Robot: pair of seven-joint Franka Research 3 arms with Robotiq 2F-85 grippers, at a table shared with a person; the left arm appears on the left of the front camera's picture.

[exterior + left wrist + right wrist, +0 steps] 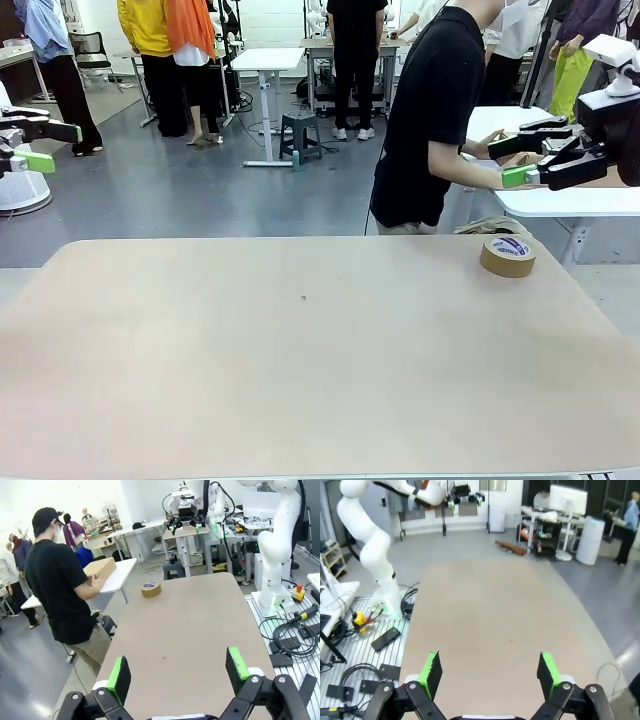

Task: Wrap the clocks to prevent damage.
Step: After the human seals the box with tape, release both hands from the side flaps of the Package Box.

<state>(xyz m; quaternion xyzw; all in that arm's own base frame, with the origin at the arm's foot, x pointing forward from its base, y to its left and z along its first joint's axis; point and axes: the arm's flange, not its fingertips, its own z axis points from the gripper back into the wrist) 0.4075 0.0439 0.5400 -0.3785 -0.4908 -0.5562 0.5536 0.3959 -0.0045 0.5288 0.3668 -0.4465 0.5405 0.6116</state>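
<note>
Beige table (250, 360), 1 tape roll (508, 255)

Grey floor (200, 180) stretches away beyond my tan table (300, 360), shiny under bright overhead light. Upper middle of the front view, there's a white desk (266, 60) with a small grey stool (300, 135) beside it. Another white table (570, 200) sits at right. Pale wall (75, 495) fills the upper left of my left wrist view.
</note>
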